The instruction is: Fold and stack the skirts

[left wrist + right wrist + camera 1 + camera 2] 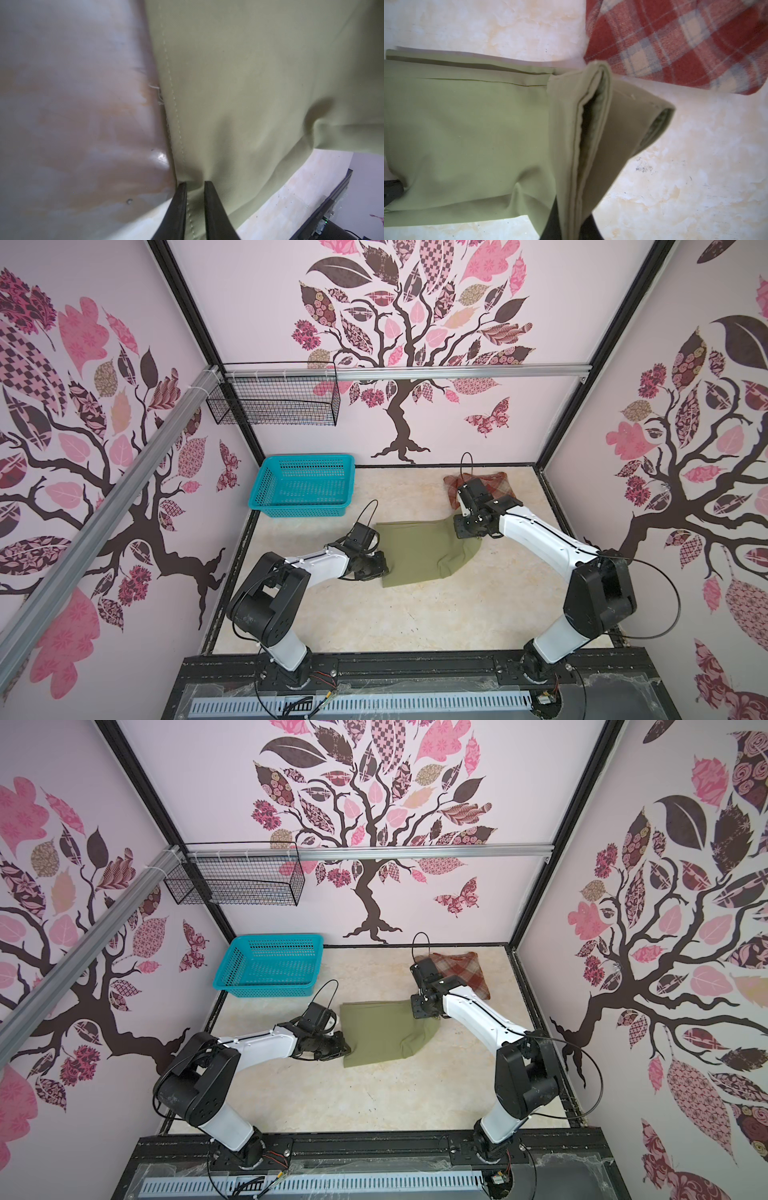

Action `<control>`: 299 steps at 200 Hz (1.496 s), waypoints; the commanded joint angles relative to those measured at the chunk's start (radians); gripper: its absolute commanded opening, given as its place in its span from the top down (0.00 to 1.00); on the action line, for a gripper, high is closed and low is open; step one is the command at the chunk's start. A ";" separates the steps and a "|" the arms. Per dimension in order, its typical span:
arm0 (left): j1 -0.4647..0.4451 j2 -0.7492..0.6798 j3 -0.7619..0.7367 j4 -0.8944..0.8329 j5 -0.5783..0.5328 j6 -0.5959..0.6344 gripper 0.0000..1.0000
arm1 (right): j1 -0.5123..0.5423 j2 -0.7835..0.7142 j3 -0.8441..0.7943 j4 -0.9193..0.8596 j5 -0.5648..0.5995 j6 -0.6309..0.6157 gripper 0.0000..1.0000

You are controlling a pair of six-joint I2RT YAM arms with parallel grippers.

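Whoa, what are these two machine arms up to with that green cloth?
They are folding an olive-green skirt on the table. The left pincer is part open around the stitched hem at one end. The right pincer pinches the other end, holding it bunched and raised off the table. A plaid skirt lies at the back right, and the green one is not yet stacked on it.

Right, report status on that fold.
Left gripper part open around hem of olive-green cloth skirt. Right gripper shut on its opposite end, raised. Rust-red plaid woolly skirt farther back. Turquoise plastic basket not obstructing.
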 commanded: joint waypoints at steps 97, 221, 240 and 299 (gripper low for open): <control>-0.208 0.118 -0.053 0.100 -0.001 -0.164 0.80 | 0.172 0.081 0.055 0.045 -0.146 0.112 1.00; -0.207 -0.093 -0.020 -0.091 -0.033 -0.128 0.79 | 0.172 0.012 -0.130 0.227 -0.231 0.215 1.00; -0.194 -0.136 0.006 -0.147 -0.071 -0.105 0.78 | 0.172 0.005 -0.128 0.232 -0.232 0.219 1.00; -0.153 -0.050 0.082 -0.101 -0.078 -0.048 0.78 | 0.171 -0.017 -0.112 0.244 -0.243 0.235 1.00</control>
